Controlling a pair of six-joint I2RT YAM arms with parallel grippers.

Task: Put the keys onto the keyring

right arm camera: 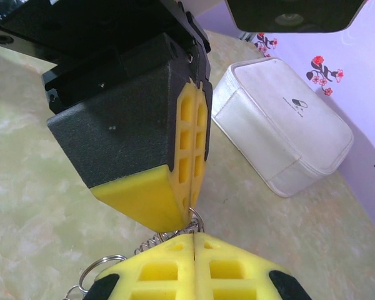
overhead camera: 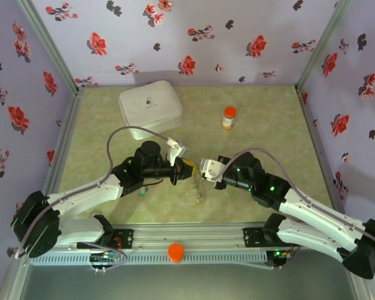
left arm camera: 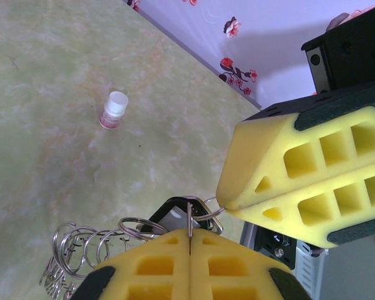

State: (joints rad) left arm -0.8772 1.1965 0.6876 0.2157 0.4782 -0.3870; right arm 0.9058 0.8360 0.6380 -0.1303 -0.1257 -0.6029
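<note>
- The keyring (overhead camera: 200, 189), a string of linked metal loops, hangs in the air on the near side of the white case (overhead camera: 150, 107), toward the arm bases. Its top loop is caught between the two grippers and the rest dangles toward the desk (overhead camera: 269, 131).
- The left gripper (left arm camera: 189, 240) has its yellow fingers pressed together, pinching the thin wire of that top loop edge-on.
- The right gripper (right arm camera: 194, 247) is likewise pressed together and nips the same loop from the opposite side, tip to tip with the left one.
- The green-headed key (overhead camera: 142, 192) lies on the desk nearer the arm bases than the white case, beside the left forearm. Neither gripper holds it.
- A dark piece (left arm camera: 175, 215) sits just behind the pinched loop in the left wrist view. Whether it is the black-headed key cannot be told.
- The step in hand looks like steadying or prying the top loop so that a key can be threaded on.
- To do it well, one gripper should hold the loop firmly with the wire's free end exposed. The pull should be gentle, since the wire is thin and could slip out of the foam tips.
- The other gripper should let go only once the loop is secure, and then fetch the green-headed key without dragging the dangling loops.
</note>
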